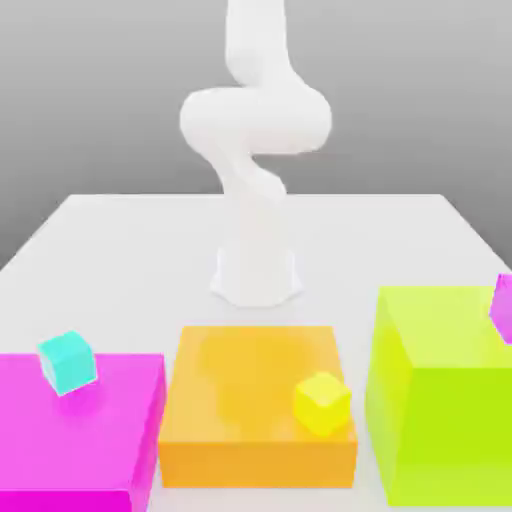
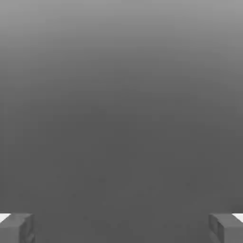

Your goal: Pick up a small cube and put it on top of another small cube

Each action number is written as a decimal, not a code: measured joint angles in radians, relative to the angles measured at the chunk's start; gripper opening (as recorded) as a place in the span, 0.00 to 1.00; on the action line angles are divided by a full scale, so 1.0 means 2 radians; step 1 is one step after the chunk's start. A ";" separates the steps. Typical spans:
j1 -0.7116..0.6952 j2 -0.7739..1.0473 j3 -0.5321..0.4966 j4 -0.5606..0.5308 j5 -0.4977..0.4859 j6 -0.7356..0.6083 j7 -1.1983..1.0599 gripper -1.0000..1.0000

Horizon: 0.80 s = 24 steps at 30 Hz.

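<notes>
My claw (image 2: 121,228) hangs spread wide and empty, both fingertips (image 2: 16,228) apart over bare grey, so nothing is done yet; pick and stack both remain. In the exterior view, the lime block (image 1: 440,400) stands tallest at the right, the magenta platform (image 1: 90,440) and orange platform (image 1: 250,400) lower. The cyan cube (image 1: 68,361) sits near magenta's back edge, the yellow cube (image 1: 322,402) close to orange's front corner; a magenta cube (image 1: 503,306), I think, is cut off on lime. There is open room above all 3.
</notes>
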 joint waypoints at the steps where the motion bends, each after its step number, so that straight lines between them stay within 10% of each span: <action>1: 0.006 0.017 0.015 0.002 -0.008 0.006 -0.005 0.50; 24: 0.162 0.413 0.277 -0.109 -0.059 0.217 0.284 0.50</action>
